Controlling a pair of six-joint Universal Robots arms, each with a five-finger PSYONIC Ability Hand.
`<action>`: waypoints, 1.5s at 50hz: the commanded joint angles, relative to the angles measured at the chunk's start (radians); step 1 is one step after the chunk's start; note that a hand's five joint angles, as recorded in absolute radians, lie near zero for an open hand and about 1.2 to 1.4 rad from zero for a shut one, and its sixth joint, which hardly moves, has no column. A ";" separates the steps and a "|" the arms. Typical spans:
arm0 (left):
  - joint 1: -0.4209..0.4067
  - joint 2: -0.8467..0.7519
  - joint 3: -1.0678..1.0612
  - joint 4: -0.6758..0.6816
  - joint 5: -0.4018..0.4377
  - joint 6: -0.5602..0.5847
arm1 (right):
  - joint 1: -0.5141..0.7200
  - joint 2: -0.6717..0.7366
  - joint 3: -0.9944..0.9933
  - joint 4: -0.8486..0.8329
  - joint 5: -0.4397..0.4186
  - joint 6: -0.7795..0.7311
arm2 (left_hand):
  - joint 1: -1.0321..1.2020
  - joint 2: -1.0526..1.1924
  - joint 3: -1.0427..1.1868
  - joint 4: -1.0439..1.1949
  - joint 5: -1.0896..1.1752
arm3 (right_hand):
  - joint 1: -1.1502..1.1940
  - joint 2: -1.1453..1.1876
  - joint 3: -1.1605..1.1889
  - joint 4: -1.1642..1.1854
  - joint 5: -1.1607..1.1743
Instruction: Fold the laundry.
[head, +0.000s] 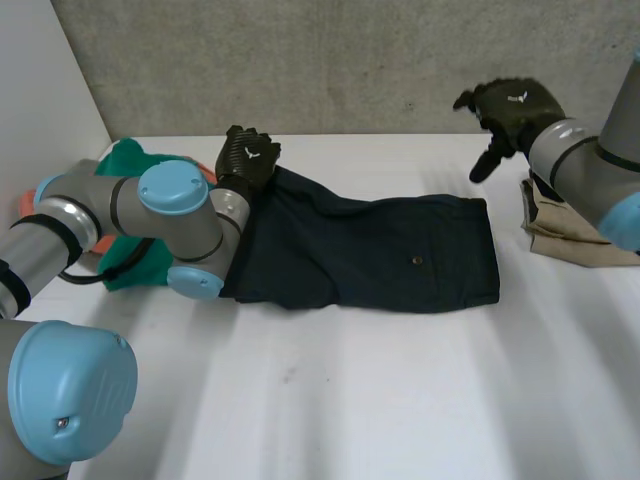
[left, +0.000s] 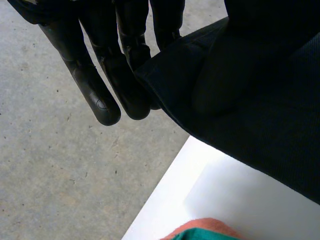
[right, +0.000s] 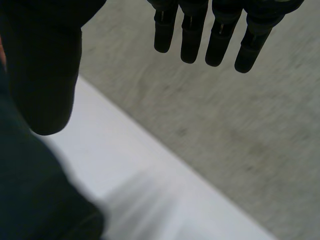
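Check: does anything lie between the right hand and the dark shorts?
Nothing visible. The right hand hovers open beyond a corner of the dark shorts; the tan cloth lies aside, under its arm.

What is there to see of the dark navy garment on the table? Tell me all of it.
The dark navy garment looks like shorts of woven cloth. It is laid flat, lengthwise across the white table, with a small button near its right end and faint creases. Its far left corner is lifted, pinched by the left hand, whose fingers lie along the edge. The right hand hovers open above its far right corner, not touching.
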 joint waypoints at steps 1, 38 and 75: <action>0.001 -0.013 0.005 0.000 -0.001 -0.001 | 0.008 -0.007 0.133 0.065 -0.045 -0.002 | 0.257 0.204 0.207 0.198 0.246 | 0.195 0.199 0.197 0.198 0.197; -0.004 0.217 -0.183 0.004 -0.093 -0.015 | 0.014 -0.085 0.312 -0.310 0.035 -0.023 | -0.965 -1.017 -1.015 -1.024 -0.976 | -0.182 -0.179 -0.180 -0.180 -0.180; -0.061 0.704 -0.863 -0.026 -0.038 -0.410 | -0.219 -0.171 0.659 -0.364 -0.037 -0.132 | -0.965 -1.017 -1.015 -1.024 -0.976 | 1.039 1.043 1.041 1.042 1.041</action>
